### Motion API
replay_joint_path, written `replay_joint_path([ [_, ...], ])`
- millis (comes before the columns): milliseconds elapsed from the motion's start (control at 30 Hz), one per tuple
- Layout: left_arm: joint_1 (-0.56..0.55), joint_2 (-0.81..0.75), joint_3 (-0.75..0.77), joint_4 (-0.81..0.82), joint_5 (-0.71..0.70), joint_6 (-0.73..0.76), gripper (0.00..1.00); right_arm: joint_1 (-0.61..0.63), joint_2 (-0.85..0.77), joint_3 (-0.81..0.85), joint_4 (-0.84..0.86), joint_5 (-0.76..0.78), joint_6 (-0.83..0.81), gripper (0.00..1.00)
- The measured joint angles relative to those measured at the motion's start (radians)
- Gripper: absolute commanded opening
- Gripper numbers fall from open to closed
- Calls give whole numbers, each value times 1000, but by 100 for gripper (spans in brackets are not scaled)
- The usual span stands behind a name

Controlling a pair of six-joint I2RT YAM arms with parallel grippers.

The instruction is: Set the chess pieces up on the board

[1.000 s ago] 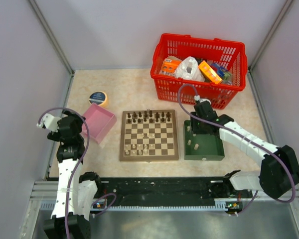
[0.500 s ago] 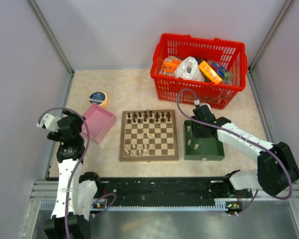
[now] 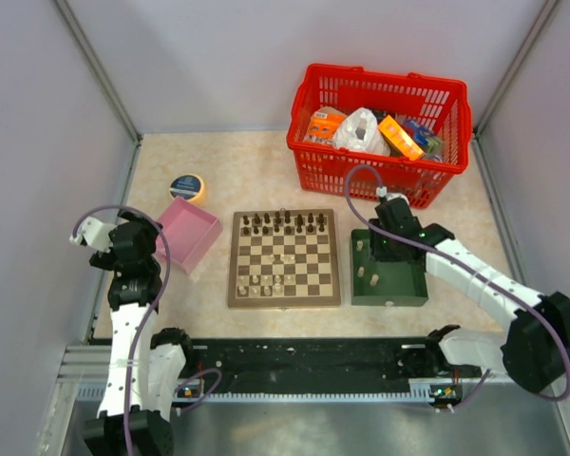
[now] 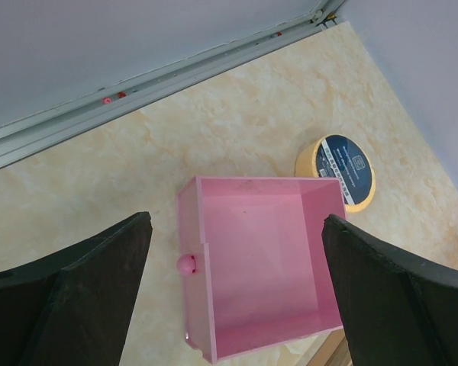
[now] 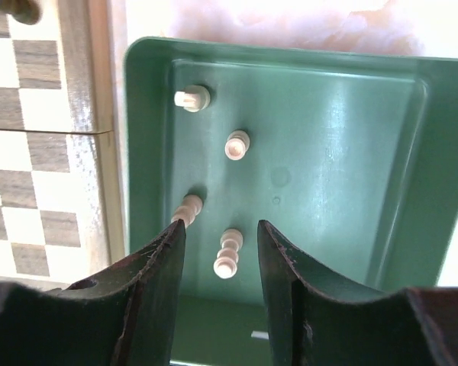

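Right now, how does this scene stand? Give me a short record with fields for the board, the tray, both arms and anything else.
board: square wooden chessboard, partly set; dark brown pieces along its far rows, a few more pieces toward the near edge
tray: green rectangular tray right of the board, four cream pieces in it
right jaws: open, over the tray, no piece between them
left jaws: open wide to the left of the pink square box
other: yellow tape roll beside the box; red plastic basket holding packets
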Motion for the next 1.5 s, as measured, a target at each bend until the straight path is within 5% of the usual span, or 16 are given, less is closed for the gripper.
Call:
replay_joint_path([
  [567,0,-5,0,0,2,0,99,0,-28,-43,-97,-129,8,41],
  [1333,0,7,0,2,5,0,99,7,62,-61,-75,-118,3,34],
  [1500,0,16,0,2,8,0,99,15,67,-61,-75,-114,0,24],
])
